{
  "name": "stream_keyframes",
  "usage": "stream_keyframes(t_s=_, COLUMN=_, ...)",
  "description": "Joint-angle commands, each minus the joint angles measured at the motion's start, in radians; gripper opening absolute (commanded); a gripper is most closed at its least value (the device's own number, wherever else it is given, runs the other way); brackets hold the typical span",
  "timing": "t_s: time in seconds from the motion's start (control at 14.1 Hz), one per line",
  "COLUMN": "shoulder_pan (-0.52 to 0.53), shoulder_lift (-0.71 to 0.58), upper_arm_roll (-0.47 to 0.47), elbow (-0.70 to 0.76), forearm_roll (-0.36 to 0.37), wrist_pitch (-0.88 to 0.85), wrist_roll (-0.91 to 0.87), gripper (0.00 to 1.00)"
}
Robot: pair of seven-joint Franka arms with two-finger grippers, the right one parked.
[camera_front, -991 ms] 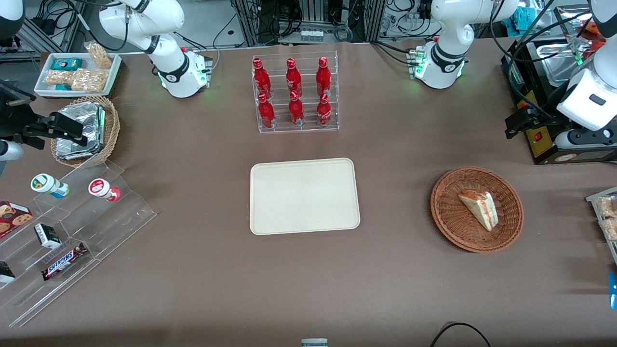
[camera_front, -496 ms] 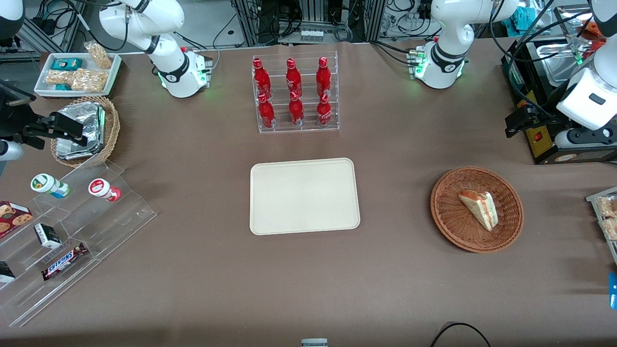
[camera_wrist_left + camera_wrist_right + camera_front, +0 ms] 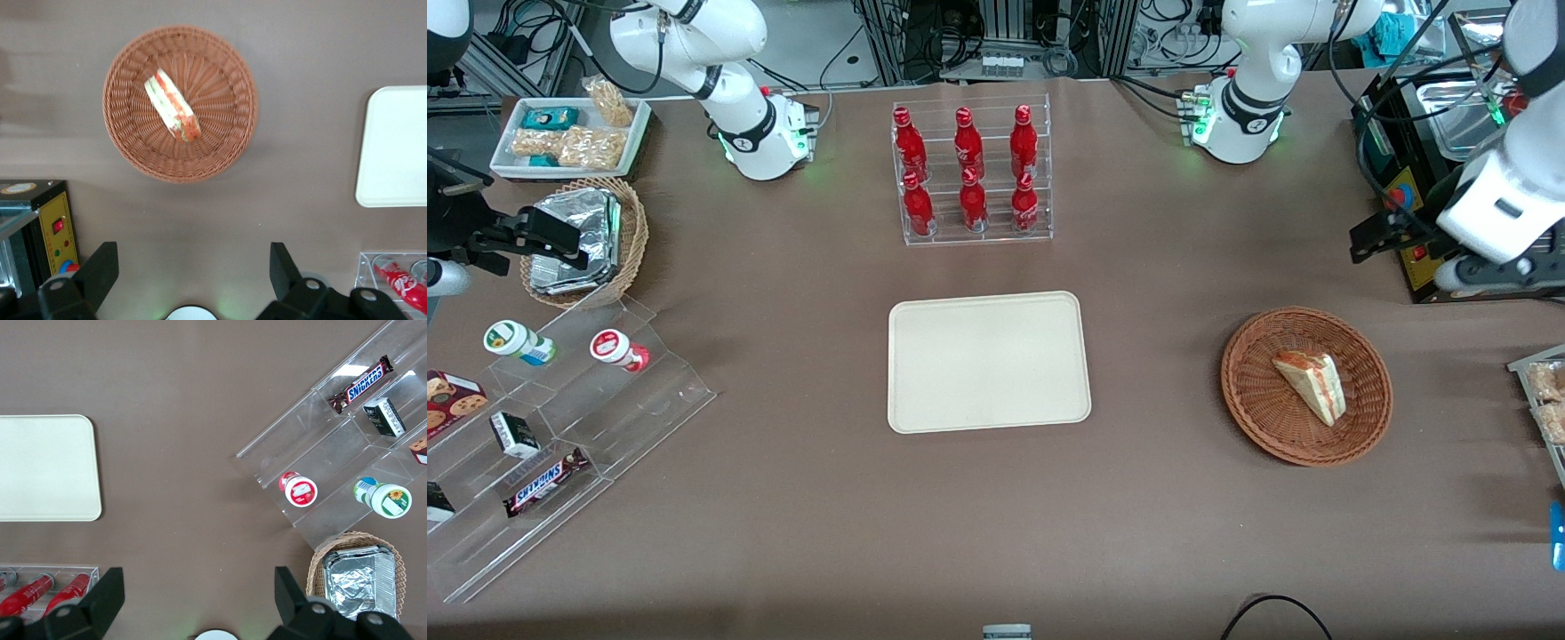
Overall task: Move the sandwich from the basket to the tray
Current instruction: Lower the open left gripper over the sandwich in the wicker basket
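Reddish-brown wicker held what I was after: the sandwich [image 3: 1311,385] lay on its side inside the basket [image 3: 1249,404], a little off the centre, with nothing else in there. My gripper [image 3: 193,270] hung high above the surface, empty, its two fingers [image 3: 100,267] spread wide apart, over bare brown cloth near the black control box [image 3: 1414,258] at the working arm's end of the surface. From there the basket lay nearer the front camera than my gripper and well below it, so I judged that the coming move would be a forward reach and a long descent. In the wrist view the wedge's long axis ran at a slant to the line between my fingers, neither along it nor squarely across, and I reckoned some wrist rotation would be needed so the fingers could close across the narrow bread faces instead of its length. The tray [image 3: 989,363] sat bare on the surface, well apart from the basket toward the parked arm's end, waiting for the sandwich.
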Motion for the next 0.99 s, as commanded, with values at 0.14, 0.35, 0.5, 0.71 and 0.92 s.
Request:
stream_keyframes(t_s=0.14, shoulder_pan=0.028, shoulder_lift=0.074, upper_arm_roll=-0.003, elbow=-0.164, forearm_roll=0.030, wrist_pitch=0.163, wrist_roll=0.010, gripper=1.00)
stream_keyframes(t_s=0.35, shoulder_pan=0.069, shoulder_lift=0.079, upper_arm_roll=-0.003, elbow=-0.344, forearm_roll=0.030, wrist_pitch=0.466, wrist_roll=0.009, gripper=1.00)
stream_keyframes(t_s=0.5, shoulder_pan=0.092, shoulder_lift=0.104, upper_arm_roll=-0.003, elbow=-0.416, forearm_roll=0.020, wrist_pitch=0.620, wrist_roll=0.001, gripper=1.00)
stream_keyframes(t_s=0.71, shoulder_pan=0.111, shoulder_lift=0.154, upper_arm_roll=-0.003, elbow=-0.427, forearm_roll=0.006, wrist_pitch=0.697, wrist_roll=-0.220, gripper=1.00)
stream_keyframes(t_s=0.92, shoulder_pan=0.111, shoulder_lift=0.195, upper_arm_roll=-0.004, elbow=-0.432, forearm_roll=0.004, wrist_pitch=0.790, wrist_roll=-0.501, gripper=1.00)
